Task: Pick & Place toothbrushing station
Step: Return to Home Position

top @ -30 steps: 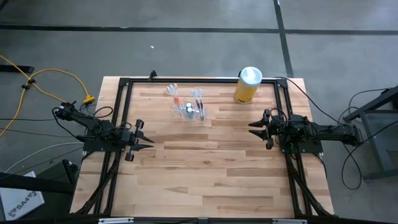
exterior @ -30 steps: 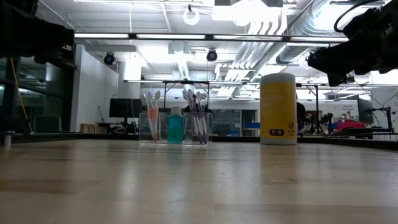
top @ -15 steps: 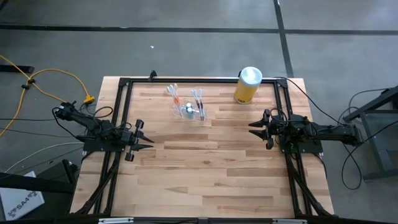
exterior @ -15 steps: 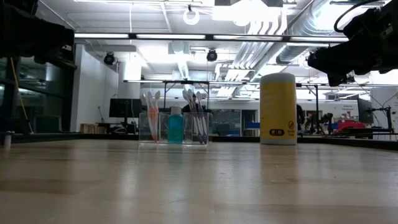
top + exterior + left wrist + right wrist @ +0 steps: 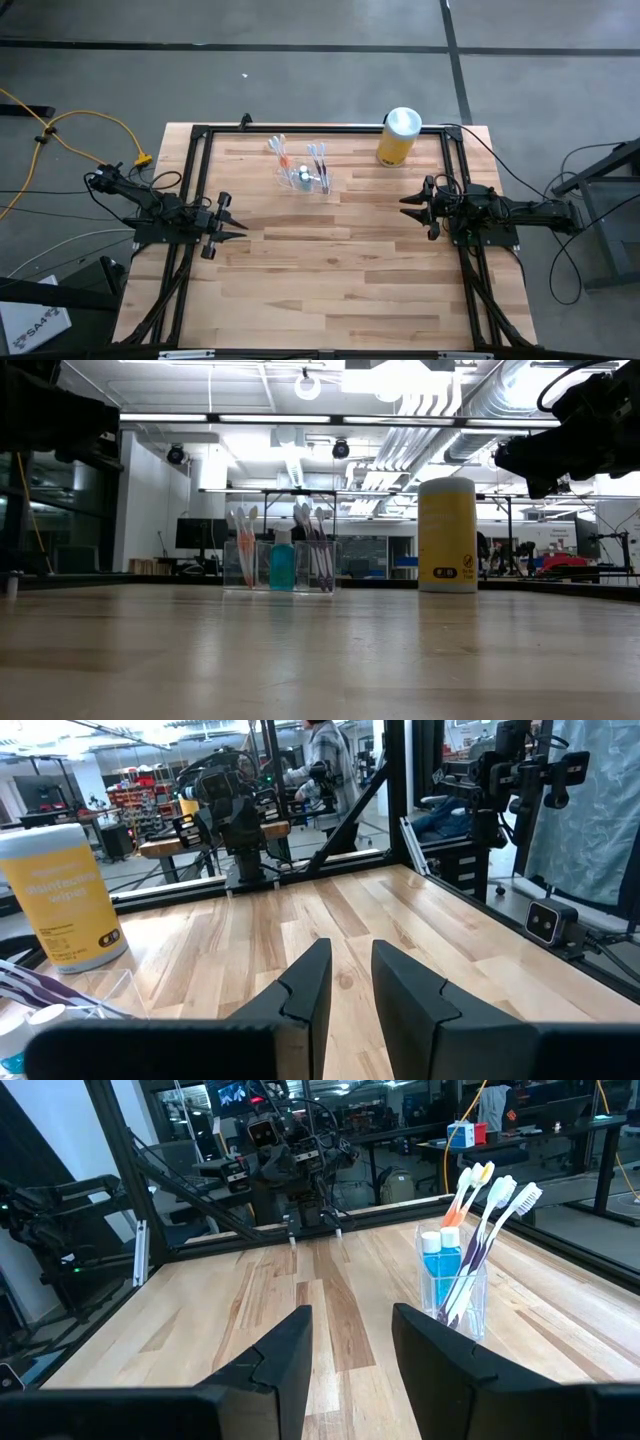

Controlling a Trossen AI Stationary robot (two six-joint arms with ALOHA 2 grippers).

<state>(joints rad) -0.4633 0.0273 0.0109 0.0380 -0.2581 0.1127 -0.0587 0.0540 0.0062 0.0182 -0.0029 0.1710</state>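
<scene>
The toothbrushing station (image 5: 303,172) is a small clear plastic holder that stands on its base at the table's far middle. It holds several toothbrushes and a blue bottle, as the low view (image 5: 283,564) and the right wrist view (image 5: 462,1285) show. My left gripper (image 5: 238,222) hovers open at the table's left side, pointing right. My right gripper (image 5: 405,208) hovers open at the table's right side, pointing left. Both are well apart from the station. Each wrist view shows its own two fingers apart, the left (image 5: 350,990) and the right (image 5: 352,1345).
A yellow canister with a white lid (image 5: 398,136) stands at the far right, right of the station; it also shows in the low view (image 5: 447,536) and the left wrist view (image 5: 62,898). A black frame (image 5: 320,129) runs along the table's edges. Bare wood lies between the arms.
</scene>
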